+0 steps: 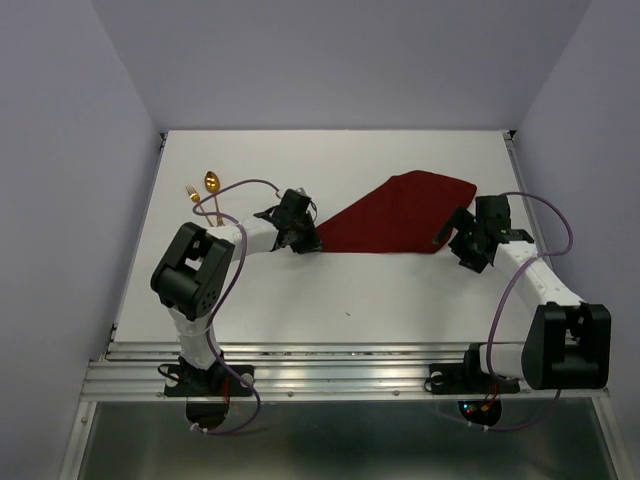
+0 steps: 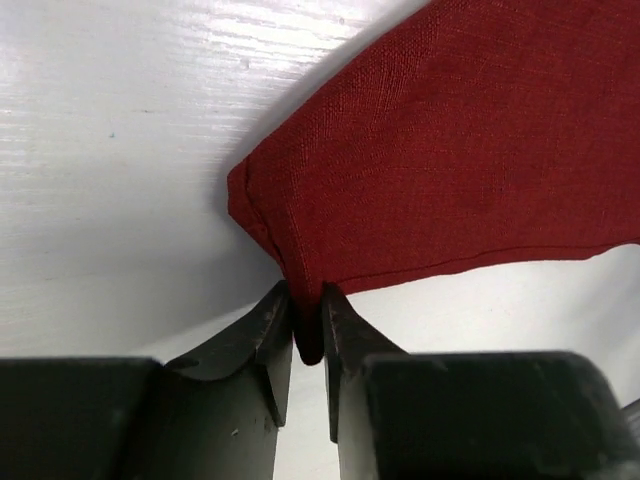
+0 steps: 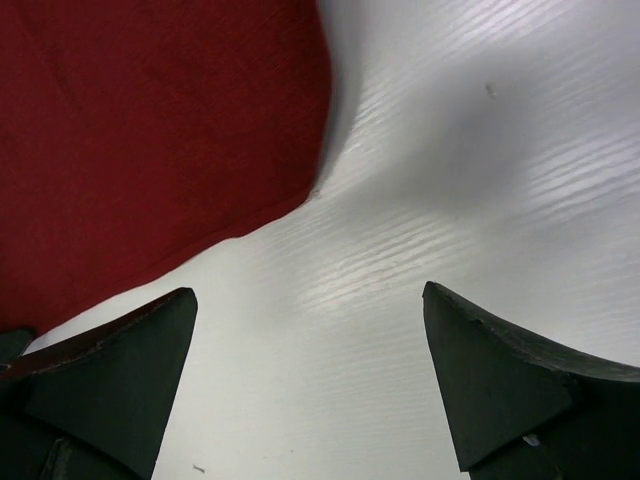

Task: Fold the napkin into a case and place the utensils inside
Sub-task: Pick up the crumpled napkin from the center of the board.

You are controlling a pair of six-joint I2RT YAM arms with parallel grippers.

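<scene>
The dark red napkin point(image 1: 395, 215) lies on the white table point(image 1: 400, 290) in a roughly triangular shape, its narrow tip pointing left. My left gripper point(image 1: 303, 238) is shut on that left tip; in the left wrist view a fold of the napkin point(image 2: 440, 150) is pinched between the two fingers point(image 2: 270, 330). My right gripper point(image 1: 455, 243) stands open at the napkin's right end, over bare table just beside the cloth edge point(image 3: 150, 150). The gold spoon point(image 1: 212, 184) and gold fork point(image 1: 191, 193) lie side by side at the far left of the table.
The table's left edge runs close behind the utensils. A metal rail point(image 1: 340, 365) borders the near side, where both arm bases are bolted. Purple cables loop over each arm.
</scene>
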